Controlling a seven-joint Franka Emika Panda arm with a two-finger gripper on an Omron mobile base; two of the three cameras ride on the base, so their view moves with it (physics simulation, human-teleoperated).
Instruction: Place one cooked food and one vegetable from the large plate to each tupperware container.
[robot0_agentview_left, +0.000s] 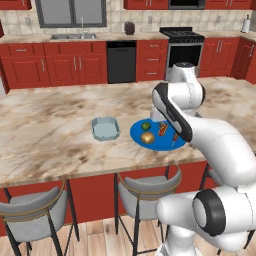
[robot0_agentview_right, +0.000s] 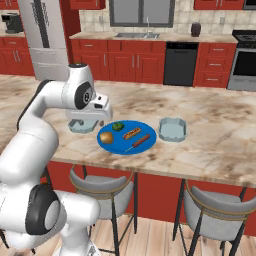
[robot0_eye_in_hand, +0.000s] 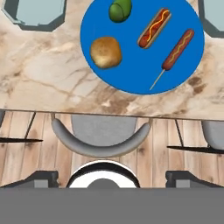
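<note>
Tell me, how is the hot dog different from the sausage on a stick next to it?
The hot dog sits in a bun; the sausage on a stick has no bun. The sausage has a thin stick poking from one end toward the plate's edge; the hot dog has none. The hot dog looks thicker and shorter, the sausage slimmer. Both have a yellow squiggle on top, lie slanted side by side, apart, on the blue plate.
</note>
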